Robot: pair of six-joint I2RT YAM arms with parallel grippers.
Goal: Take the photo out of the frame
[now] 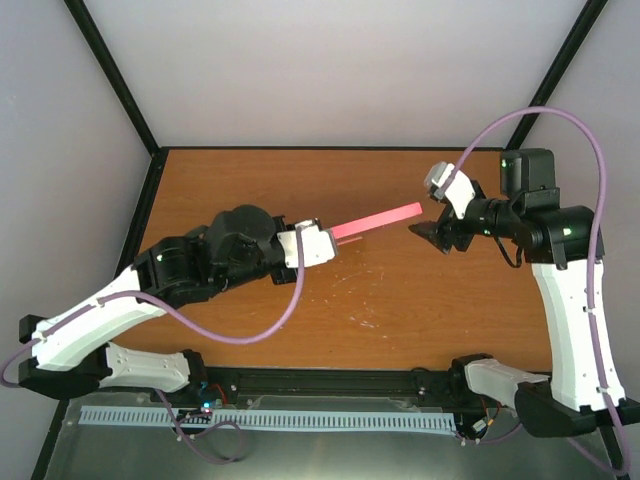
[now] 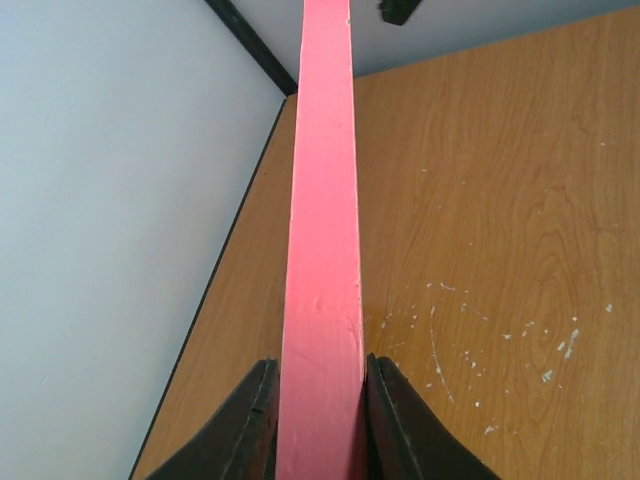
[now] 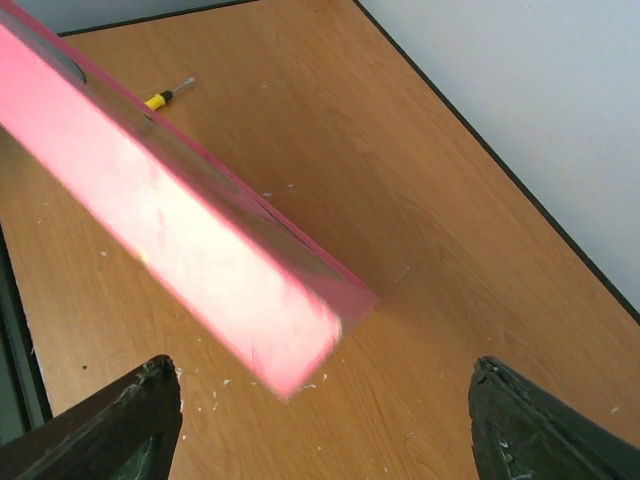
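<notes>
The frame (image 1: pixel 378 221) is a pink bar seen edge-on, held above the wooden table. My left gripper (image 1: pixel 328 240) is shut on its near end; in the left wrist view the pink edge (image 2: pixel 325 200) runs away between my black fingers (image 2: pixel 245 425). My right gripper (image 1: pixel 432 232) is open, just off the frame's far end. In the right wrist view the frame's corner (image 3: pixel 230 280) lies ahead of and between the wide-apart fingers (image 3: pixel 110 430), not touching them. The photo is hidden; only the frame's edge and side show.
A small yellow-handled screwdriver (image 3: pixel 165 96) lies on the table (image 1: pixel 250 180) beyond the frame. White specks and scratches mark the wood (image 2: pixel 500 340). Grey walls and black posts close in the table at the back and sides.
</notes>
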